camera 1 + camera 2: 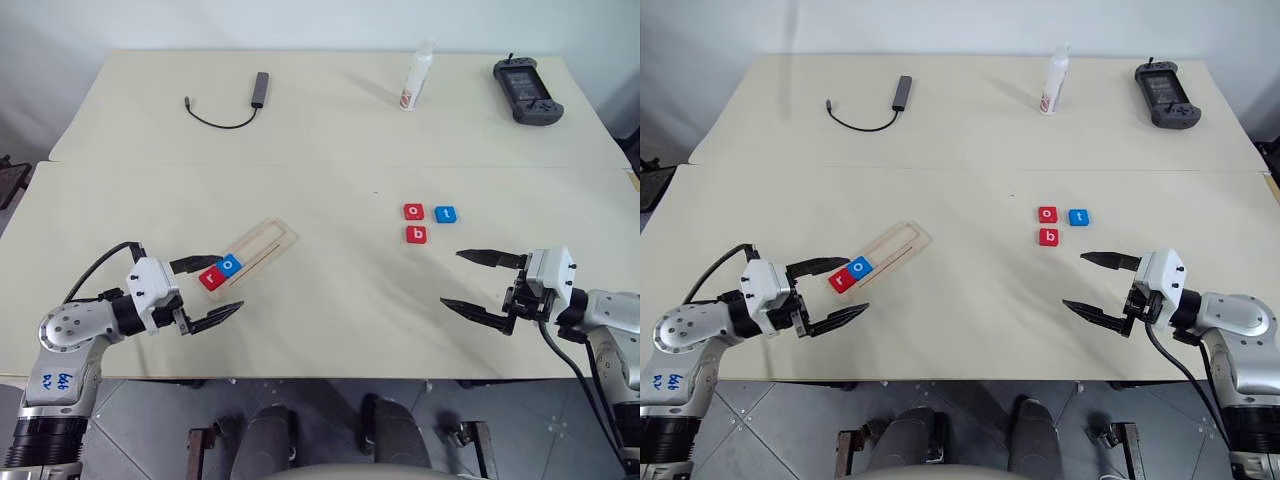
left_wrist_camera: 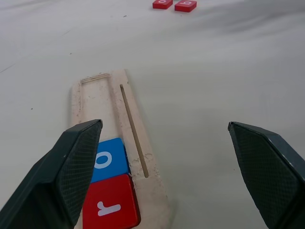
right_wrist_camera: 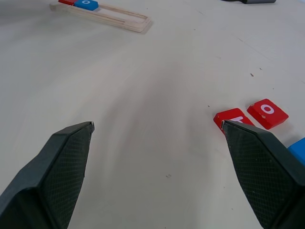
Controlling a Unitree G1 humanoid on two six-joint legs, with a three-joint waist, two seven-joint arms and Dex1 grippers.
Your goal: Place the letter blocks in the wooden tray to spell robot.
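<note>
Two of five blocks are in: the red r (image 1: 211,279) and the blue o (image 1: 231,264) sit side by side at the near end of the tray (image 1: 268,241), r outermost, o next to it, which I read as the correct start of the word. The rest of the tray's recess is bare. Left to place, in my judgement: b, then the second o, then t. Those three lie in a loose cluster on the table (image 1: 330,120) well to the right of the tray: red o (image 1: 413,211) and blue t (image 1: 445,214) side by side, red b (image 1: 416,235) just in front of the red o. The tray lies at a slant, its filled end toward my left arm. My left gripper (image 1: 212,291) hangs just beside that filled end, roughly level, jaws wide apart and holding nothing; one finger overlaps the r block in the head view, but I can't tell whether it touches. My right gripper (image 1: 482,283) hovers near the cluster, on its near side, also roughly level, jaws spread wide and empty. I expect b goes next, likely with the right arm.
</note>
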